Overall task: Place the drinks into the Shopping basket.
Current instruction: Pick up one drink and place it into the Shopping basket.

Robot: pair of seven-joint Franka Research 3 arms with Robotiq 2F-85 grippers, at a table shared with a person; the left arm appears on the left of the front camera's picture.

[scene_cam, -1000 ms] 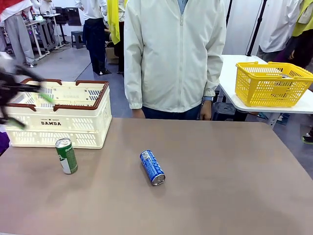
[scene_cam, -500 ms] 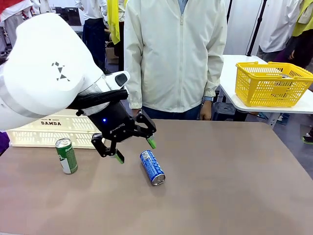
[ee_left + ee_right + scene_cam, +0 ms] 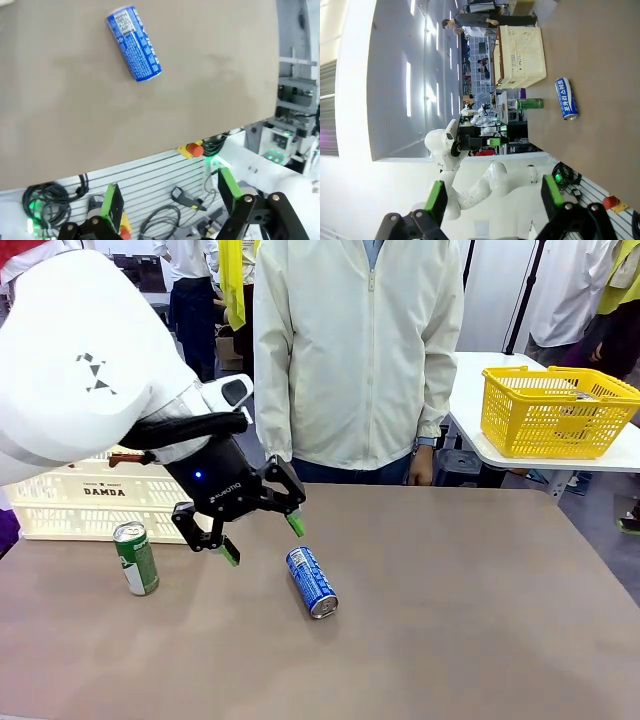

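Surface (image 3: pixel 480 620) first: broad and brown, it carries the cream Shopping basket (image 3: pixel 50 520) at its far left, within reach of my left arm (image 3: pixel 90 370) for the drop. My left tool (image 3: pixel 263 540) hangs empty, jaws spread wide, well above the surface between the two drinks and just beside the blue can (image 3: pixel 311 582), which lies on its side near the middle, so I judge that one is my pick; my right tool (image 3: pixel 493 200), equally wide open and empty, sits well away. The green can (image 3: pixel 136 558) stands upright just in front of the basket.
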